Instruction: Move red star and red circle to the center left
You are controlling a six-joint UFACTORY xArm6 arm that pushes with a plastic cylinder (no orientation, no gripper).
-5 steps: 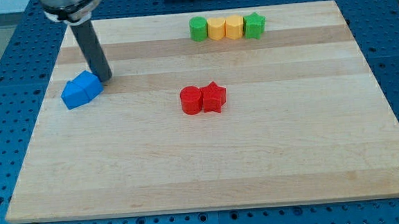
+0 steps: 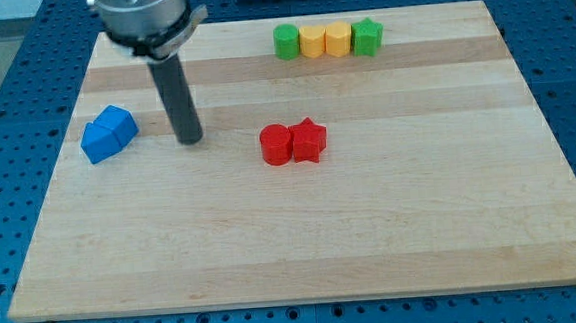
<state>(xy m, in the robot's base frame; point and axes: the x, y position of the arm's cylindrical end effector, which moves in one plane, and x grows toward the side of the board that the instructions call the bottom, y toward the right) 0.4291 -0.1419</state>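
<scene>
Red star (image 2: 310,139) touching red circle (image 2: 276,144), my tip (image 2: 191,140) left, apart.

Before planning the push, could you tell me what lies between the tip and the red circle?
Nothing: in the camera view, only bare board separates my tip from the red circle.

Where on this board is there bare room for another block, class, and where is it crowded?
Free: the whole lower board below the red circle and red star, plus the right side. Crowded: the top edge's green circle, two yellow blocks and green star; my tip beside the blue blocks.
</scene>
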